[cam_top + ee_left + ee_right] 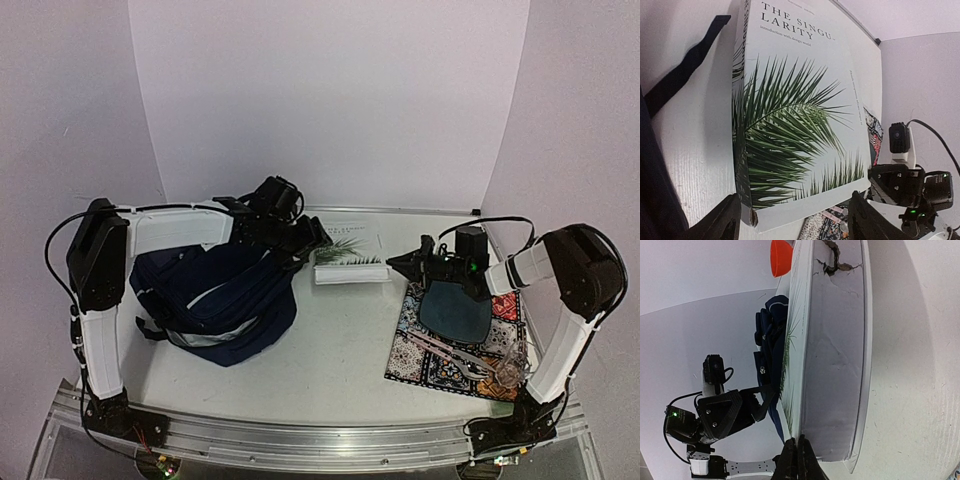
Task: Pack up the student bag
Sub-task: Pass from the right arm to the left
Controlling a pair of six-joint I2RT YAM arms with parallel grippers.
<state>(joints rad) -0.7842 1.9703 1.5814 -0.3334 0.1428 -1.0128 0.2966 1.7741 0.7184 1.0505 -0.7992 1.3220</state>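
The student bag (215, 300), a navy-blue backpack, lies slumped on the left of the table, and a black strap (685, 70) shows in the left wrist view. A thick white book (348, 262) with a palm-leaf cover (790, 125) lies just right of the bag. My left gripper (305, 240) reaches over the bag and is open (797, 222), one finger (720, 220) on each side of the book's near end. My right gripper (405, 265) is shut (799, 460) on the edge of the book's front cover at its right end.
A patterned mat (410, 365) lies at the right under my right arm. It carries a dark teal oval pouch (455, 312), a pinkish tool (440, 350) and a clear item (510, 370). An orange round thing (781, 257) shows beyond the book in the right wrist view.
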